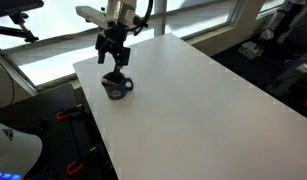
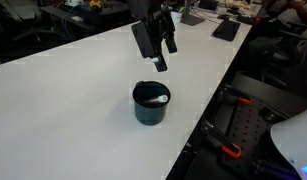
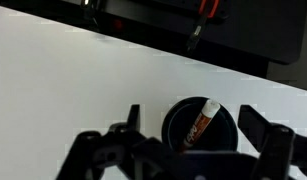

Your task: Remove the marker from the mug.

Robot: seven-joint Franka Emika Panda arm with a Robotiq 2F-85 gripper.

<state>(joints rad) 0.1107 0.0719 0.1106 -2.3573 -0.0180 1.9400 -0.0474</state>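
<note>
A small squat dark mug (image 1: 117,87) stands on the white table (image 1: 193,100) near a corner. It also shows in an exterior view (image 2: 151,104) and in the wrist view (image 3: 198,125). A marker (image 3: 198,123) with a white cap and orange-red label leans inside it; its white end shows in an exterior view (image 2: 159,99). My gripper (image 1: 115,58) hangs just above the mug, also seen in an exterior view (image 2: 163,55). In the wrist view its fingers stand apart on either side of the mug (image 3: 198,120), open and empty.
The table edge (image 1: 93,125) runs close by the mug. Red-handled clamps (image 2: 231,150) sit on the frame below the edge. A dark flat item (image 2: 227,30) and desk clutter lie at the far end.
</note>
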